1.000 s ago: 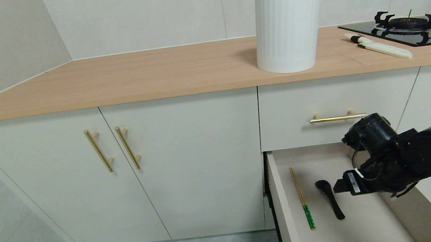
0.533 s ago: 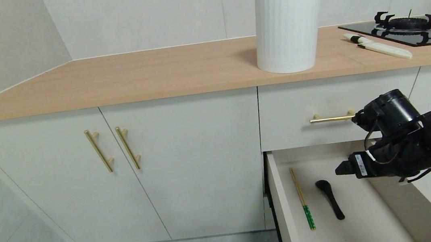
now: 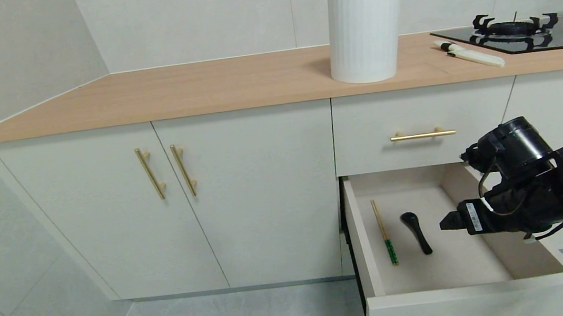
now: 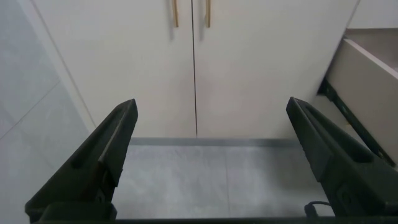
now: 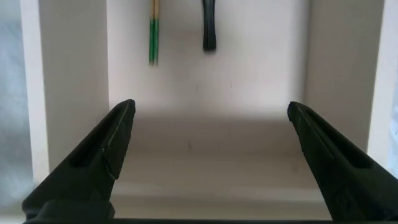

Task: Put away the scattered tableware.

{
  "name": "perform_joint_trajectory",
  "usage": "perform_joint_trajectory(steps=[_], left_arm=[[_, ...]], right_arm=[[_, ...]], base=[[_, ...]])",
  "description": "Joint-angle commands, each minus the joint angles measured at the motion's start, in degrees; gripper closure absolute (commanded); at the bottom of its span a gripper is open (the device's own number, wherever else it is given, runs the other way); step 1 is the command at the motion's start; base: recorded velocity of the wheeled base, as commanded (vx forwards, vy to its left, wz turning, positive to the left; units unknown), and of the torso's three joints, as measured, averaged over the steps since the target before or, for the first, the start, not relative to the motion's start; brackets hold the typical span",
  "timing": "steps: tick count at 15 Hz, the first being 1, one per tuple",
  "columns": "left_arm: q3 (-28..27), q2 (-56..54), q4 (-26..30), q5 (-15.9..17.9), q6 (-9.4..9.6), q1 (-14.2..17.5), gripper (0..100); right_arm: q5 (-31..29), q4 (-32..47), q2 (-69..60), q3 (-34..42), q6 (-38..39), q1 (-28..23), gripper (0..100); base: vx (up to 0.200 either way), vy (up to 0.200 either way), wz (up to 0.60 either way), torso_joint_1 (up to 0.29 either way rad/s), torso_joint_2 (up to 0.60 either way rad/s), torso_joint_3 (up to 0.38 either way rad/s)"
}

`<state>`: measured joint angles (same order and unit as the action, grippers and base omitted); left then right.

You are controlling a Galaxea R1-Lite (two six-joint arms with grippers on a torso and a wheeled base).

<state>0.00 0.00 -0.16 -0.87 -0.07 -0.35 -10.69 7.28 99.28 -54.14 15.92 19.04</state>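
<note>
The lower drawer (image 3: 361, 244) under the tabletop (image 3: 199, 88) stands pulled well out, and two pieces of tableware lie on its pale bottom. A pair of chopsticks (image 3: 384, 233) with green ends lies close along the drawer's left wall, running front to back, green ends toward the drawer's front. A black spoon (image 3: 415, 226) lies just beside them toward the middle, roughly parallel and not touching them, with its bowl toward the back of the drawer. The right end effector (image 5: 211, 109) hangs over the right side of the open drawer, above the side wall. Its fingers are spread wide with nothing between them, and the spoon and chopsticks lie ahead of the fingertips. The left end effector (image 4: 211, 104) is low down in front of the double cabinet doors (image 4: 193, 62), over the grey tiled floor (image 4: 199, 180). Its fingers are also spread wide and hold nothing. Up on the tabletop a tall white ribbed container (image 3: 363, 27) stands near the front edge, above the closed upper drawer with its gold handle (image 3: 422, 135). A knife (image 3: 468, 54) with a pale handle lies farther right, beside the black cooktop (image 3: 528, 40).
</note>
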Motion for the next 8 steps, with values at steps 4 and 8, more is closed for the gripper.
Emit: perform_joint_trajectory(steps=[4, 8], left_arm=[[0.0, 0.0, 0.0, 0.0, -0.01, 0.1, 0], [0.0, 0.0, 0.0, 0.0, -0.01, 0.0, 0]], right_arm=[[-0.2, 0.3, -2.4, 2.2, -1.9, 1.3, 0], [0.1, 12.3, -8.0, 1.9, -3.4, 6.8, 0]], base=[[0.0, 0.0, 0.0, 0.0, 0.0, 0.0], [0.0, 0.0, 0.0, 0.0, 0.0, 0.0]])
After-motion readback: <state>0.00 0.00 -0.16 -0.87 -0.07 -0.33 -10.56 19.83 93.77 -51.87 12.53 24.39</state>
